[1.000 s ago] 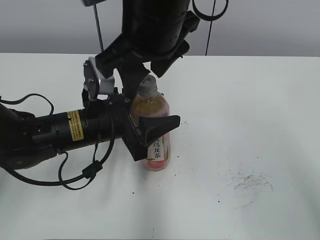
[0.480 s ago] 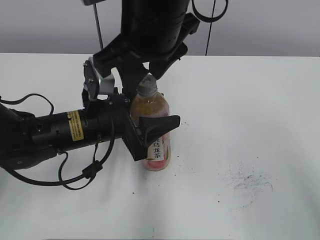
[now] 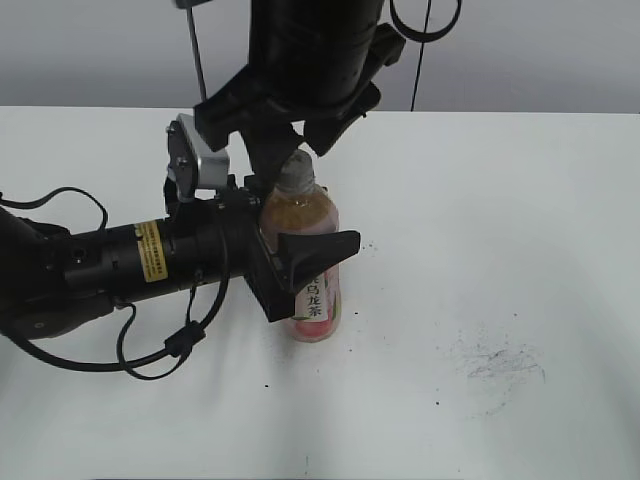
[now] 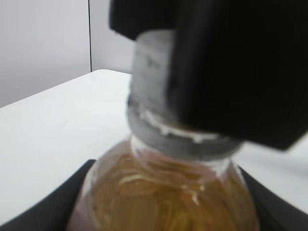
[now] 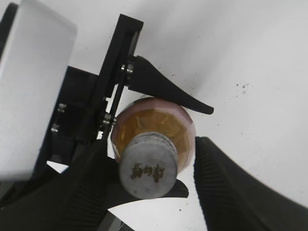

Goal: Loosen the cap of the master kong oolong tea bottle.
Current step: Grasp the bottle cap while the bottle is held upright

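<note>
**bottle pinned, cap straddled but not yet gripped**

the master kong oolong tea bottle point(image 3: 318, 295) stands upright on the white desk point(image 3: 500, 200), a little left of its middle. the left pincer point(image 3: 305, 255) comes in level from the left and is clenched on the bottle's body around the label, one finger in front and one behind, bracing it.

the right pincer point(image 5: 153, 154) hangs straight down over the neck. in the right wrist view its two ribbed fingers stand on either side of the cap point(image 5: 147, 171): one close against it, the other with a clear gap of bottle shoulder showing between. so i judge the right pincer released, set astride the cap and not grasping it. the left wrist view shows a dark finger right beside the cap, but it is too blurred to confirm contact.

the step in hand looks like the approach to the cap, with the twist not begun. the next move calls for closing evenly on the ribbed edge, centred, then turning while the left grip holds the body from spinning.
</note>
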Robot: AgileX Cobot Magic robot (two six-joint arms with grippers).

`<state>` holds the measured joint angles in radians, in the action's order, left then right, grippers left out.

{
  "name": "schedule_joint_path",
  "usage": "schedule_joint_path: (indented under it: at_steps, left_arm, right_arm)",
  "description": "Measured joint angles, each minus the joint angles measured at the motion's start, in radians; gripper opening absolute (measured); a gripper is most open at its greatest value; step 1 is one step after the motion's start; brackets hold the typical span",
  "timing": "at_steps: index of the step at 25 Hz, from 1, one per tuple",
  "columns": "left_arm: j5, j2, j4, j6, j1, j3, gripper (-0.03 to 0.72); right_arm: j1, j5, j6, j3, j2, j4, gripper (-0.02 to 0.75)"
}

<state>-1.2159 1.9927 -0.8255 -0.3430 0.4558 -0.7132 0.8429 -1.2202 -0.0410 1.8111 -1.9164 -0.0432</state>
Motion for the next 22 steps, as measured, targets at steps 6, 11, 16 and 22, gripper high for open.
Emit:
schedule_joint_path:
  at_steps: [6,11,16,22]
  left_arm:
    - [0.000,0.000,0.000,0.000,0.000,0.000,0.445]
    - [0.000,0.000,0.000,0.000,0.000,0.000,0.445]
    - [0.000,0.000,0.002,0.000,0.000,0.000,0.445]
    - [0.000,0.000,-0.001,0.001,0.000,0.000,0.445]
  right_arm:
    - [-0.003,0.000,0.008,-0.011,-0.001,0.004,0.407]
    - [-0.003,-0.001,0.023,-0.013,-0.006,0.010,0.357]
    - [-0.004,-0.001,0.123,-0.013,-0.006,0.009,0.272]
    - [-0.005,-0.002,0.571,-0.013,-0.006,0.020,0.272]
